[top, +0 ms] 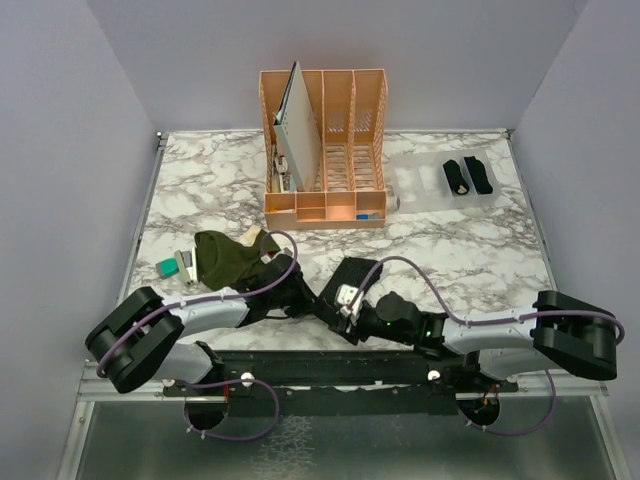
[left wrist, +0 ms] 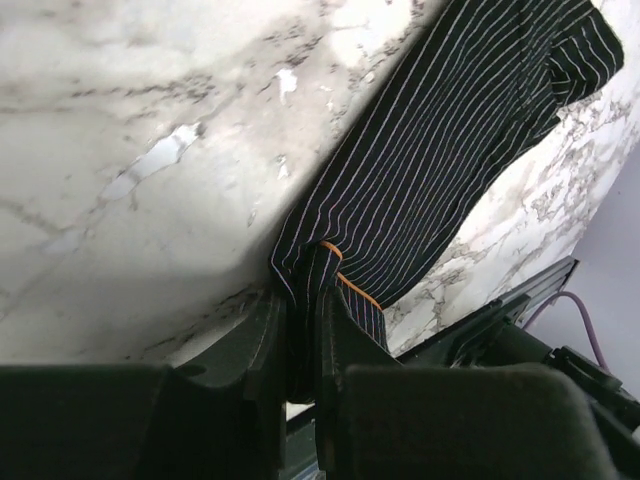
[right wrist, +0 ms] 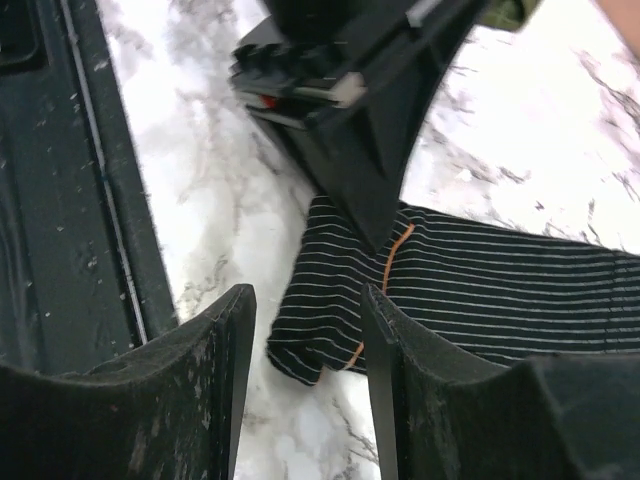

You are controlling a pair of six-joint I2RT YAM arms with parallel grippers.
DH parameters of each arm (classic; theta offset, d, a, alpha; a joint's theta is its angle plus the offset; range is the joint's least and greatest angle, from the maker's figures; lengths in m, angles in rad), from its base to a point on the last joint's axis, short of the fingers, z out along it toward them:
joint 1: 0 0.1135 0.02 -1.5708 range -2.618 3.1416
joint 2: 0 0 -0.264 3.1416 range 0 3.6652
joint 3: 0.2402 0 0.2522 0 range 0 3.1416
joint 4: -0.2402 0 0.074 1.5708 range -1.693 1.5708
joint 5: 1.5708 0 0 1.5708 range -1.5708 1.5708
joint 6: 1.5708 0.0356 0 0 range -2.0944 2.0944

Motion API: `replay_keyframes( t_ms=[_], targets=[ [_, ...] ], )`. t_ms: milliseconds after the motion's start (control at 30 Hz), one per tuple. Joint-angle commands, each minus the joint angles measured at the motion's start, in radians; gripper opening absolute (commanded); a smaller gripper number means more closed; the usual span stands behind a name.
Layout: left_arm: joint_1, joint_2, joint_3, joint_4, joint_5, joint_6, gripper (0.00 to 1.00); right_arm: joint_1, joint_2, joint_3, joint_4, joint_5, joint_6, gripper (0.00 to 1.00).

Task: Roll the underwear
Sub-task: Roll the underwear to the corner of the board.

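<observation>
Lying flat on the marble tabletop [top: 200,190], the striped underwear [left wrist: 450,150] sat well in front of the orange organizer [top: 325,150], toward the arms' bases. The left end effector [left wrist: 303,310] was pressed together on the cloth's folded, orange-stitched corner, pinching it. The right end effector [right wrist: 305,330] stood over that same corner, fingers spread and gripping nothing. The olive-green underwear [top: 225,255] lay crumpled in front of the organizer and off to its left, with a teal block [top: 167,268] just beside it. Two rolled black bundles [top: 458,177] rested on a clear tray [top: 415,185] just right of the organizer.
</observation>
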Motion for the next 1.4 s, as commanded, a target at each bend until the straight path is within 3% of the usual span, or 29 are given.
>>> replay_keyframes(
  t_ms=[0, 133, 500, 733, 800, 900, 967, 1100, 1200, 1367],
  targets=[
    [-0.005, -0.045, 0.009, -0.195, -0.024, -0.074, 0.0, 0.122, 0.069, 0.074, -0.139, 0.21, -0.197, 0.5],
    [-0.004, -0.08, 0.004, -0.233, -0.026, -0.128, 0.0, 0.209, 0.155, 0.107, -0.077, 0.371, -0.291, 0.49],
    [-0.005, -0.138, -0.023, -0.253, -0.03, -0.183, 0.0, 0.273, 0.346, 0.166, 0.053, 0.459, -0.364, 0.41],
    [-0.006, -0.155, -0.029, -0.266, -0.033, -0.165, 0.0, 0.278, 0.364, 0.136, 0.112, 0.521, -0.253, 0.04],
    [-0.006, -0.176, -0.027, -0.271, -0.044, -0.149, 0.02, 0.263, 0.346, 0.111, 0.109, 0.458, -0.159, 0.01],
    [-0.005, -0.227, -0.027, -0.288, -0.088, -0.124, 0.2, 0.206, 0.311, 0.021, 0.213, 0.29, 0.01, 0.01],
    [-0.005, -0.262, -0.025, -0.303, -0.116, -0.106, 0.44, 0.145, 0.297, -0.028, 0.28, 0.162, 0.132, 0.0],
    [-0.003, -0.326, -0.041, -0.272, -0.118, -0.074, 0.73, 0.016, 0.313, -0.069, 0.377, -0.069, 0.291, 0.01],
    [-0.003, -0.365, -0.047, -0.248, -0.153, -0.041, 0.84, -0.072, 0.358, -0.061, 0.414, -0.212, 0.399, 0.01],
    [-0.003, -0.414, -0.07, -0.19, -0.161, 0.088, 0.9, -0.215, 0.455, -0.015, 0.404, -0.423, 0.551, 0.01]
  ],
)
